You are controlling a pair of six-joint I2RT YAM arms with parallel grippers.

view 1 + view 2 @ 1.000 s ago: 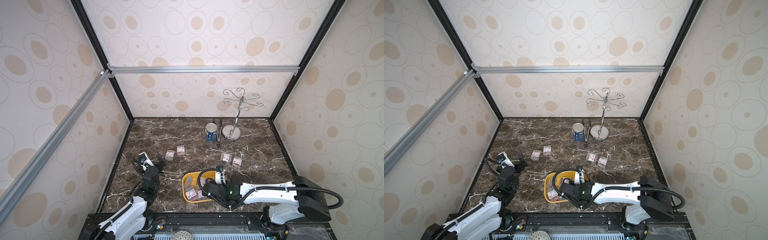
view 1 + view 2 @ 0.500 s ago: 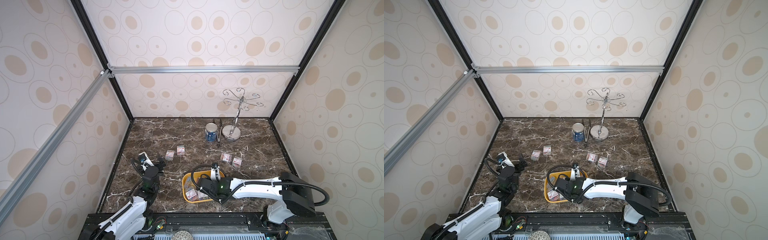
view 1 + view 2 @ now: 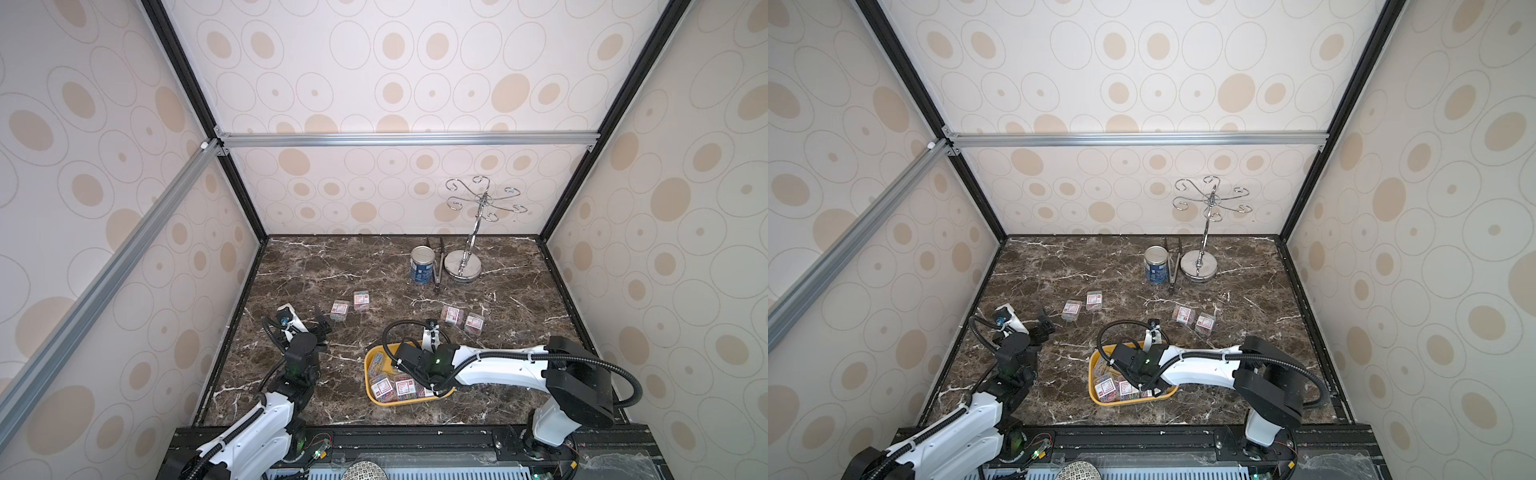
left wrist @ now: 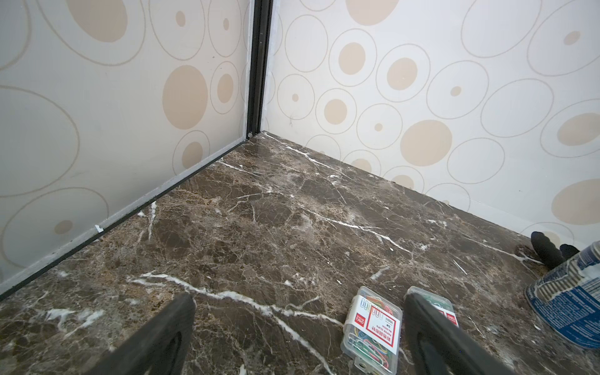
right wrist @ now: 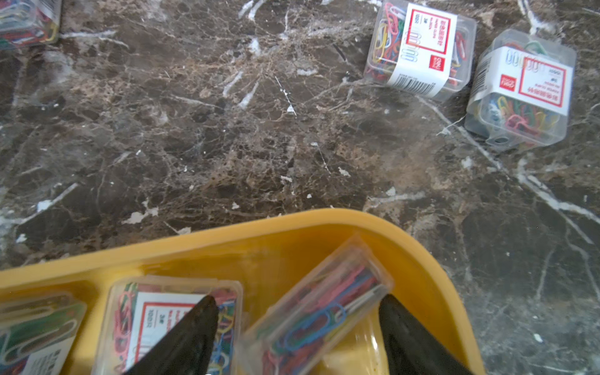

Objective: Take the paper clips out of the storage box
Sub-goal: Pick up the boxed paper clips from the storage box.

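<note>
Marble tabletop is closed in by patterned walls at the back and both sides, with black frame posts at the corners; the storage box is seen in both top views near the front edge, roughly midway across, its long rim running close to that edge; several cases of paper clips are packed inside it, and four more are laid on the marble beyond, a left pair toward the left arm and a right pair past the box's far rim, each separated from the box by open marble; the right gripper is lowered inside the box by its rounded corner, fingers spread, and a tilted case is framed between them with a gap shown at one side, so it is not clamped; the left gripper is held wide apart and empty over the marble, with a labelled case lying just ahead by one finger; a broad open stretch is left from there to the back-left corner; a tin can, tongs and a wire stand are grouped by the back wall.
</note>
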